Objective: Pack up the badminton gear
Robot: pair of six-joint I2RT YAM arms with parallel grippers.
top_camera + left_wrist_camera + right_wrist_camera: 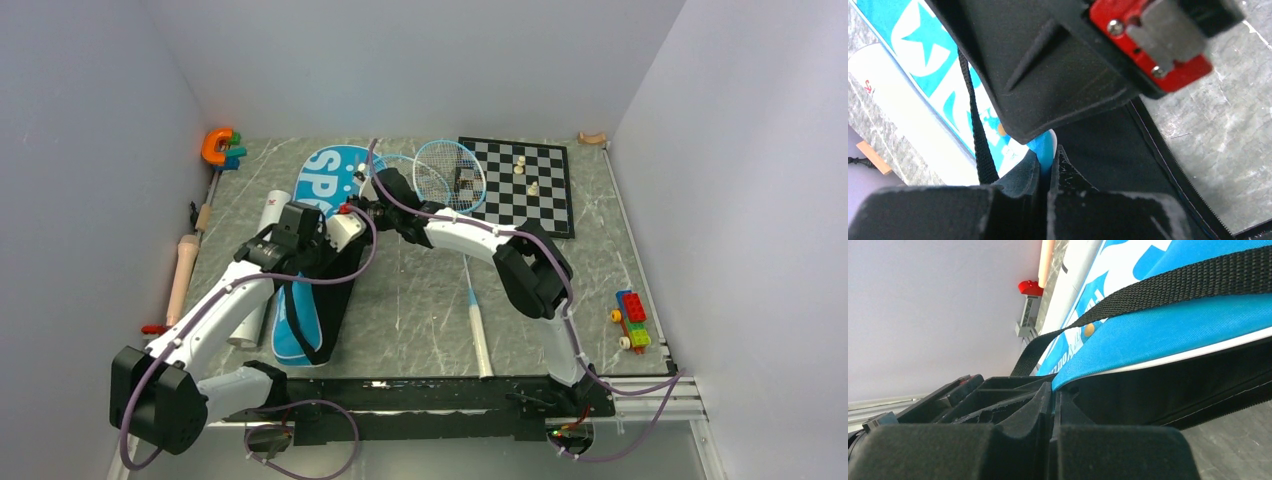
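The long blue bag (298,325) lettered SPORT lies left of centre, its top flap lifted so the black lining (343,285) shows. My left gripper (347,226) is shut on the flap's blue edge (1046,148). My right gripper (366,207) is shut on the same blue flap (1158,330) right beside it. The bag's black strap (1168,282) runs across the flap. Two rackets lie with their heads (450,173) overlapping beside the chessboard, one white handle (479,338) pointing at the near edge.
The chessboard (545,205) with pale pieces sits at the back right. A white tube (262,250) and a wooden stick (183,277) lie left of the bag. An orange toy (216,147) is at the back left. Toy bricks (632,320) lie at the right edge.
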